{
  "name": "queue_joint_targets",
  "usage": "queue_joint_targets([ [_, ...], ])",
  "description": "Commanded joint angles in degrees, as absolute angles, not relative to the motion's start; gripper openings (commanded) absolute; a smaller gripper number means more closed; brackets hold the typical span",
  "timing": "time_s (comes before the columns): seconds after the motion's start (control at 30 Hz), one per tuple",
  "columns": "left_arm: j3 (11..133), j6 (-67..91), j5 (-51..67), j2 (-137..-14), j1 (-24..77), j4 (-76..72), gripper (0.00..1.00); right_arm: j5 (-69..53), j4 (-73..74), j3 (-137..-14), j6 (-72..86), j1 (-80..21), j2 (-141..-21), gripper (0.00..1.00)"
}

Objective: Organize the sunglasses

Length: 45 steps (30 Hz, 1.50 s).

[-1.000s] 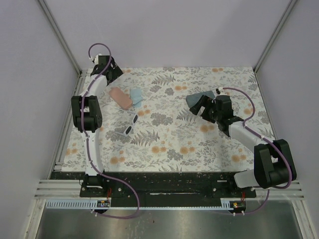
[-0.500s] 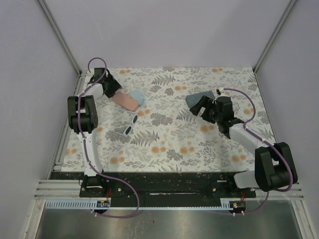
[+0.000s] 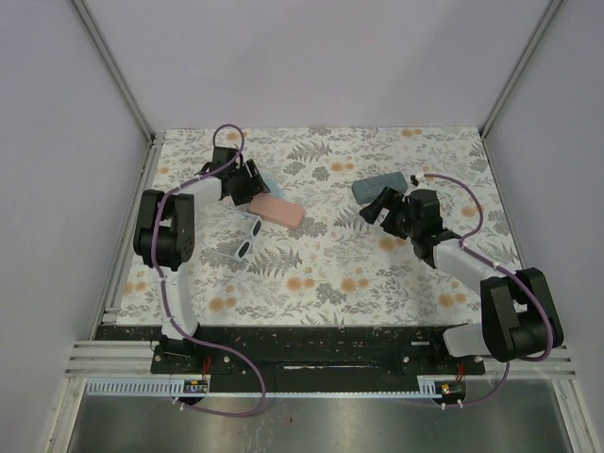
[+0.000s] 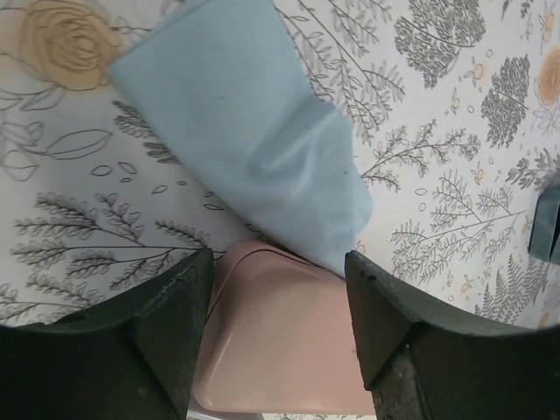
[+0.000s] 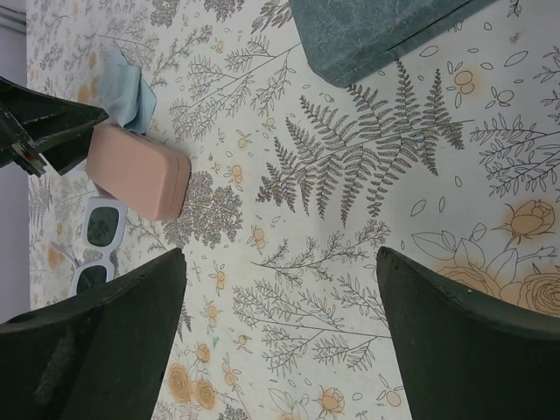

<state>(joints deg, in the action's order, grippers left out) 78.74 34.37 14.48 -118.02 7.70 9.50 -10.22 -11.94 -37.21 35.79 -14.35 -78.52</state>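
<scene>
The whitish-framed sunglasses (image 3: 243,237) with dark lenses lie unfolded on the floral table, left of centre, also visible in the right wrist view (image 5: 94,236). Just behind them lies the pink case (image 3: 276,209). My left gripper (image 3: 251,186) is open around its left end; in the left wrist view the pink case (image 4: 280,341) fills the gap between both fingers (image 4: 166,332). My right gripper (image 3: 376,206) hangs open over bare table (image 5: 280,262), just in front of the grey-blue case (image 3: 377,186).
A light blue cloth (image 4: 245,131) lies just behind the pink case, also seen from above (image 3: 267,178). The grey-blue case (image 5: 376,35) sits at the back right. Metal frame posts and walls bound the table.
My left gripper has swung right from the back-left corner and narrowed onto the pink case, which has shifted right and nearer. The right gripper has barely moved.
</scene>
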Motion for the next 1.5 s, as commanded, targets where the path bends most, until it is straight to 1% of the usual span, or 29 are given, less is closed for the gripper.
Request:
queue_joint_targets([
  [0.0, 77.3, 29.5, 15.8, -118.9, 9.0, 11.3, 0.66, -10.3, -16.8, -36.0, 35.8, -14.5, -78.7, 0.96],
  [0.3, 80.0, 26.5, 20.8, -121.6, 11.8, 10.3, 0.67, -12.3, -20.2, -36.3, 36.5, -14.5, -84.4, 0.95],
  [0.47, 82.4, 24.9, 24.9, -123.6, 13.5, 14.4, 0.65, -12.3, -20.6, -36.2, 36.3, -14.5, -84.9, 0.95],
  [0.57, 81.3, 23.4, 23.7, -122.7, 15.8, 16.3, 0.64, -12.4, -20.0, -36.7, 35.9, -14.6, -85.3, 0.95],
  [0.7, 77.6, 23.3, 22.6, -120.1, 18.5, 16.9, 0.62, -12.5, -19.9, -36.8, 35.8, -14.6, -85.0, 0.95],
  [0.97, 69.8, 26.7, 22.8, -112.9, 23.9, 15.8, 0.63, -13.5, -20.1, -37.0, 36.0, -14.5, -85.2, 0.95],
  [1.13, 57.2, 37.0, 27.9, -105.0, 24.3, 3.0, 0.63, -14.3, -20.0, -36.5, 35.6, -14.6, -84.8, 0.96],
  [1.2, 53.3, 38.1, 28.5, -101.4, 25.0, 1.0, 0.63, -14.0, -20.3, -36.0, 35.4, -14.6, -84.1, 0.96],
  [1.3, 49.9, 37.3, 28.4, -96.5, 26.2, 2.3, 0.63, -13.1, -20.4, -35.3, 35.3, -14.5, -83.1, 0.96],
  [1.4, 47.6, 35.7, 32.1, -93.1, 27.7, 3.5, 0.63, -12.7, -20.8, -35.0, 35.4, -14.6, -82.5, 0.96],
  [1.47, 46.1, 34.6, 32.0, -91.2, 29.1, 4.1, 0.64, -13.1, -20.9, -35.0, 35.6, -14.5, -82.9, 0.96],
])
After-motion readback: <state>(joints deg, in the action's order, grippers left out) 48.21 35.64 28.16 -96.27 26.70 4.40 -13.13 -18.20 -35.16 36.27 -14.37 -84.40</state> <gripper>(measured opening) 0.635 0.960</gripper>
